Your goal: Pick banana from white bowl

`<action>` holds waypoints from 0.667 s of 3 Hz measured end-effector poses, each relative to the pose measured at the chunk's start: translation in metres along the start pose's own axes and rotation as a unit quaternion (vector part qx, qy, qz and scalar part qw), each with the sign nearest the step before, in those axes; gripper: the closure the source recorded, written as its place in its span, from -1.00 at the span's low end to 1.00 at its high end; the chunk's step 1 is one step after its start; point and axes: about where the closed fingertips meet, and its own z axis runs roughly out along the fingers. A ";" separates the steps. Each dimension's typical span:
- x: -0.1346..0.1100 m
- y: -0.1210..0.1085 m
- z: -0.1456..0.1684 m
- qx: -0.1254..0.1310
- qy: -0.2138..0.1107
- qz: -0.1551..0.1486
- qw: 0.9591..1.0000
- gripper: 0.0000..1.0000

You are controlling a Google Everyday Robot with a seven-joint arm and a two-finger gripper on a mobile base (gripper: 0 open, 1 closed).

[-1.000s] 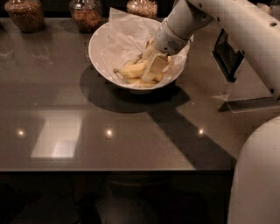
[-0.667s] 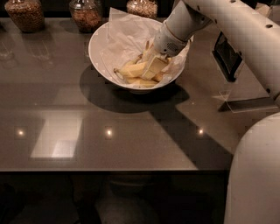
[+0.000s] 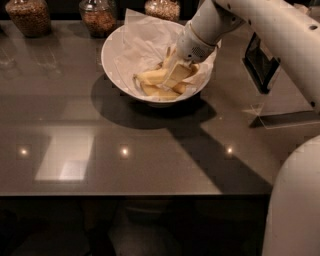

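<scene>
The white bowl (image 3: 108,56) stands at the back middle of the dark table, lined with crinkled white paper. Several pale-yellow bananas lie in its right half. The longest one, the banana (image 3: 150,76), lies across the bowl, pointing left. My gripper (image 3: 174,77) reaches down into the bowl from the upper right and sits right at the banana's right end, among the fruit. The white wrist hides the bananas' right ends.
Three glass jars of brown grains (image 3: 27,16) (image 3: 97,16) (image 3: 162,9) stand behind the bowl. A dark flat object (image 3: 260,62) on a clear stand is at the right. The table's front edge (image 3: 125,194) runs across the lower frame. My white body fills the lower right.
The gripper has stayed in the bowl at the bananas, with only a slight shift. The banana has shifted slightly, and the bowl has not visibly moved.
</scene>
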 end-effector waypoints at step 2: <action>-0.019 0.020 -0.046 0.030 -0.014 -0.031 0.999 1.00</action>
